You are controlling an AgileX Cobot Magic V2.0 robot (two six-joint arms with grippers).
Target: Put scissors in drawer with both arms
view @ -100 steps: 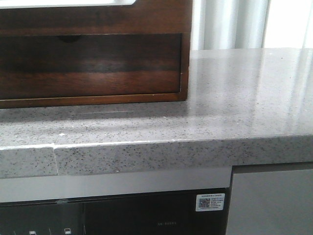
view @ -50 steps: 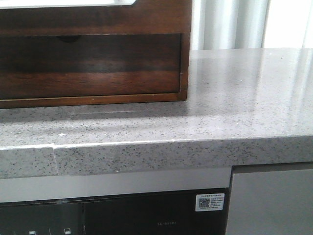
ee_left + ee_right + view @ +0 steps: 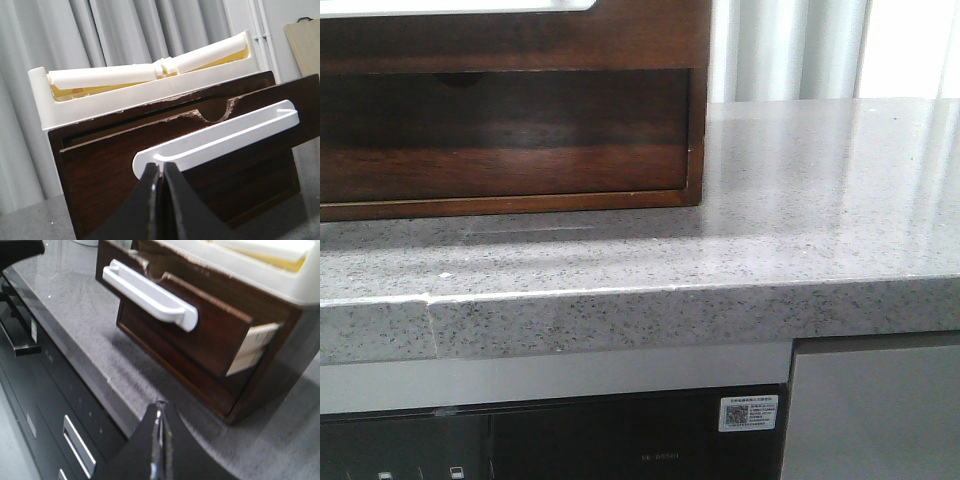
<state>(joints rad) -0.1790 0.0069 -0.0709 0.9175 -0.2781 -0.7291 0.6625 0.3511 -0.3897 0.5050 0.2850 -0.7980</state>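
The scissors are not in any view. The drawer (image 3: 500,130) is a dark brown glossy front set in a wooden frame on the counter. In the left wrist view the drawer (image 3: 100,175) carries a white bar handle (image 3: 215,137) below its half-round notch. My left gripper (image 3: 161,167) is shut with nothing seen between its fingers, its tips just before one end of that handle. In the right wrist view the drawer (image 3: 210,335) stands pulled out a little, its pale side showing. My right gripper (image 3: 160,404) is shut and empty, over the counter edge and away from the drawer.
A grey speckled stone counter (image 3: 800,200) holds the wooden frame (image 3: 698,120). A white tray (image 3: 125,95) with rolled white things lies on the frame. Dark appliance fronts (image 3: 60,425) with metal handles sit under the counter. Curtains (image 3: 790,50) hang behind.
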